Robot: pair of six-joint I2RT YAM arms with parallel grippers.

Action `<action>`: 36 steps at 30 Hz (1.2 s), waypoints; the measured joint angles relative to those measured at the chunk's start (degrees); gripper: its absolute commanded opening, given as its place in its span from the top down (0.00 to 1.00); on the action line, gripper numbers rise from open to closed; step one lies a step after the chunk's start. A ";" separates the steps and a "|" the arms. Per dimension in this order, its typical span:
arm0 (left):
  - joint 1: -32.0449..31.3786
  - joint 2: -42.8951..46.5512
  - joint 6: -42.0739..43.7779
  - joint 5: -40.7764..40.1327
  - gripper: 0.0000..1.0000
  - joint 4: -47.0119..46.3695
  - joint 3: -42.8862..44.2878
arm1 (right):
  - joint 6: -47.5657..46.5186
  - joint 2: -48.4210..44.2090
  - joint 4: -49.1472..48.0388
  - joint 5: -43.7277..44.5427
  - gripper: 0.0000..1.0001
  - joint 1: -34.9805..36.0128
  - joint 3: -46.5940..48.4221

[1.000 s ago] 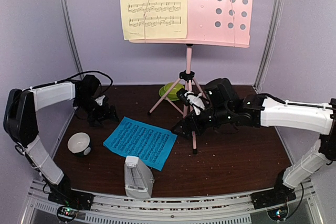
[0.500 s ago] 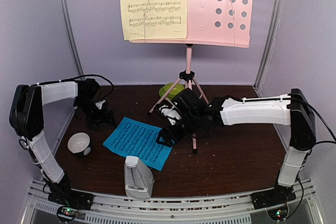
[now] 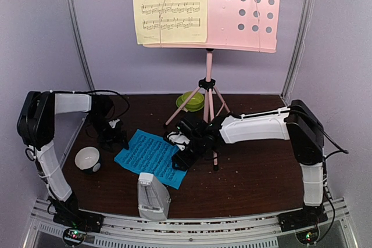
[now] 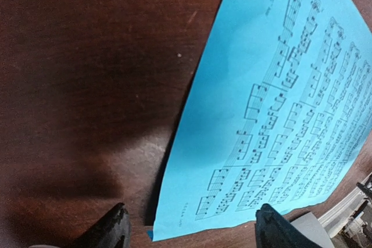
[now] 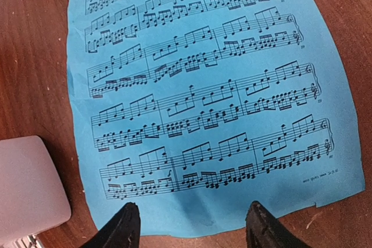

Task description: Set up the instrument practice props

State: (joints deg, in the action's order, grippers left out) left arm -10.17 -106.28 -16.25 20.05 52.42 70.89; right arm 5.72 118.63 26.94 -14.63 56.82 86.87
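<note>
Right wrist view puts the right pincer point(image 5: 192, 220) with its fingers apart and empty, low over the near short edge of the blue sheet-music page point(image 5: 203, 103). The page lies flat on the counter point(image 5: 35, 56), stretching ahead of the fingertips.

My worry is that flat paper offers no lip to bite. Closing here may only scrape wood, or crumple and tear the edge. The metronome point(image 5: 26, 187) stands just beside one finger, so a sideways sweep could tip it.

The left pincer point(image 4: 192, 222), also apart and empty, straddles the page's far corner, one finger over bare wood and the other over paper. If both pincers drag in different directions, the sheet could rip or skate away.

Seen from above, the right arm stretches low across the counter with its wrist tipped down. It passes close to the legs of the pink music stand point(image 3: 224, 33), and a nudge there might shake loose the yellow page point(image 3: 170, 4). The left arm is folded, forearm angled down.
</note>
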 measured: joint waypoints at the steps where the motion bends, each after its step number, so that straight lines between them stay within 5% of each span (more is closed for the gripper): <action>1: 0.00 -0.61 0.20 0.15 0.29 0.00 -0.11 | -0.02 0.52 0.31 0.11 0.42 0.00 0.28; 8: 0.17 -2.93 1.27 2.93 0.35 -0.20 -0.46 | -0.52 4.87 1.95 0.35 0.57 0.00 2.93; 16: -0.17 -3.82 1.14 14.84 0.37 -5.90 -2.43 | -0.61 6.73 1.99 0.11 0.59 0.00 4.92; 27: -0.61 -3.17 -1.84 19.45 0.16 -16.11 -4.70 | -0.61 7.30 2.14 0.04 0.59 0.00 5.77; 36: -0.46 -7.41 -1.81 20.31 0.18 -19.63 1.14 | -0.81 7.30 2.16 0.07 0.60 0.00 5.77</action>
State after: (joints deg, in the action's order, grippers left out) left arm -10.63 -113.69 -18.06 40.36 32.80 72.03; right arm 4.91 125.93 29.10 -14.57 56.82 92.64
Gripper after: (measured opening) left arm 0.828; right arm 0.404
